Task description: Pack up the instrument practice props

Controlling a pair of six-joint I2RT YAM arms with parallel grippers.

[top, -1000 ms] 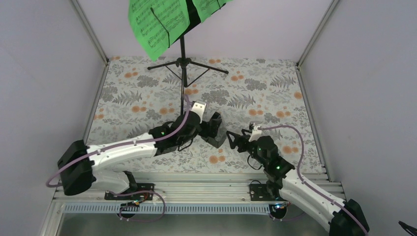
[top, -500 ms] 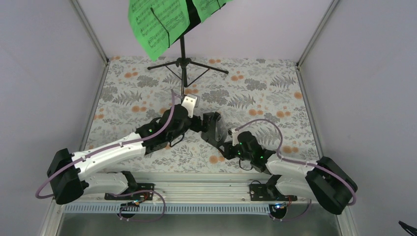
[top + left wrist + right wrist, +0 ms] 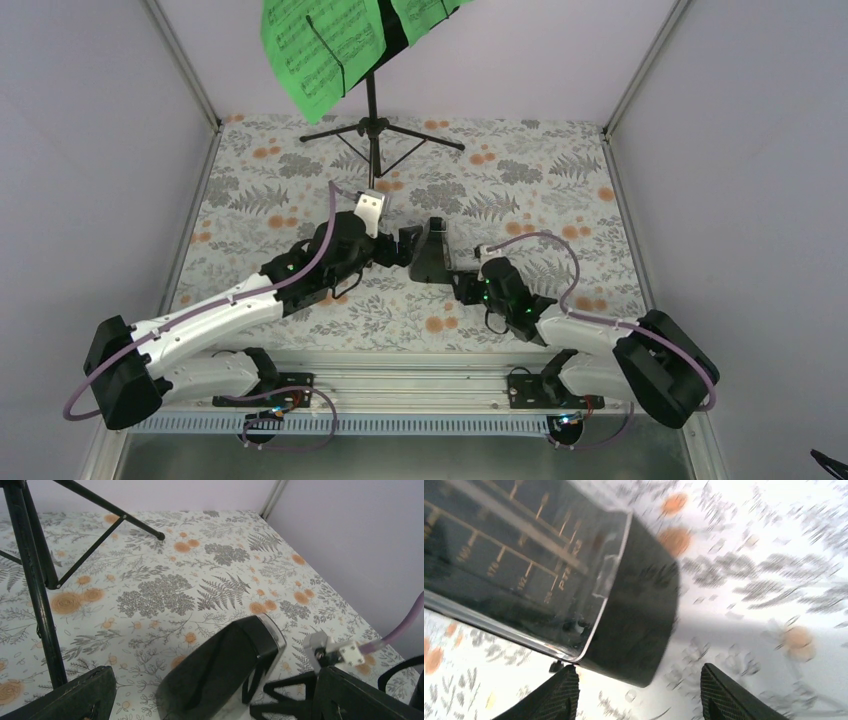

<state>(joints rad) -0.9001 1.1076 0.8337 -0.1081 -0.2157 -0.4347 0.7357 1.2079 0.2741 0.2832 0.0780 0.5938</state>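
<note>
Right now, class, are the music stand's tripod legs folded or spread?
Spread: the music stand has its legs splayed outward on the floral table.

Left arm (image 3: 215, 313) reaches high, right arm (image 3: 580, 328) low, both inward; left gripper (image 3: 406, 244) gapes wide, right gripper (image 3: 458, 282) jaws parted

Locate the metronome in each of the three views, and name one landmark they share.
Top external: the metronome stands near the centre of the picture, on the table.
Left wrist: the metronome is at bottom centre, a dark slanted body cut off by the lower edge.
Right wrist: the metronome fills the upper left, very close and blurred, its tempo scale showing.
Shared landmark: the floral tablecloth beneath it.
</note>
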